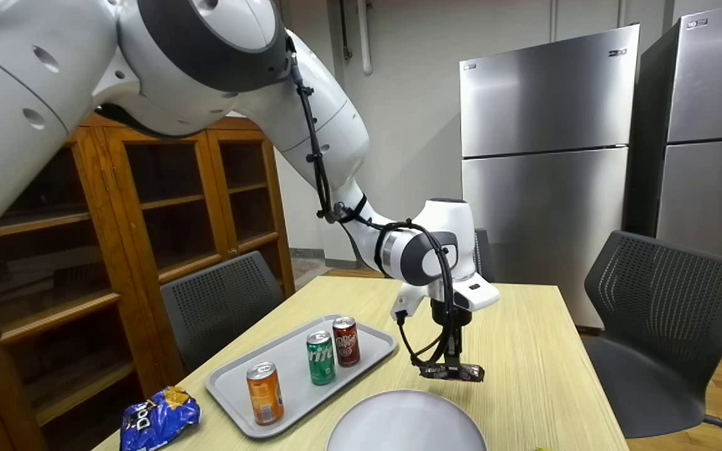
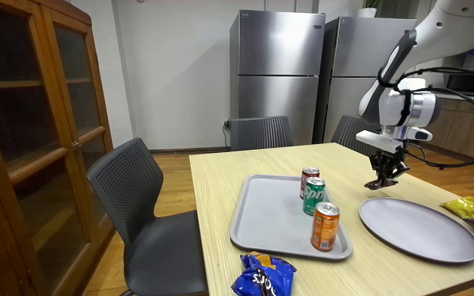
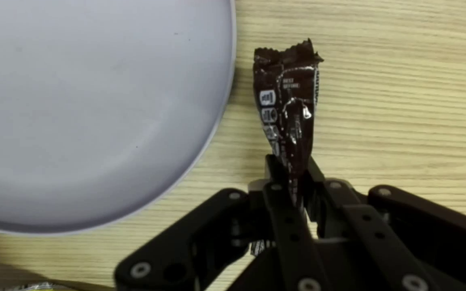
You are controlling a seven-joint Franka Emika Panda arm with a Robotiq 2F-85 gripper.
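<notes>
My gripper point(image 3: 293, 173) is shut on a dark brown wrapped bar point(image 3: 287, 105), with one crimped end sticking out past the fingertips. In both exterior views the gripper point(image 1: 453, 357) point(image 2: 386, 168) points down and holds the bar point(image 1: 461, 373) point(image 2: 379, 184) above the table. The round pale grey plate point(image 1: 408, 426) is nearest to it; in the wrist view the plate point(image 3: 95, 101) lies to the left of the bar. In an exterior view the plate point(image 2: 420, 230) lies in front of the gripper. The middle of the bar is hidden between the fingers.
A grey tray point(image 2: 270, 213) bears an orange can point(image 2: 325, 228), a green Sprite can point(image 2: 314, 195) and a dark red can point(image 1: 346, 341). A blue chip bag point(image 1: 160, 419) lies near the tray. A yellow bag point(image 2: 473, 208) lies beside the plate. Chairs point(image 1: 662, 326) surround the table point(image 1: 524, 351).
</notes>
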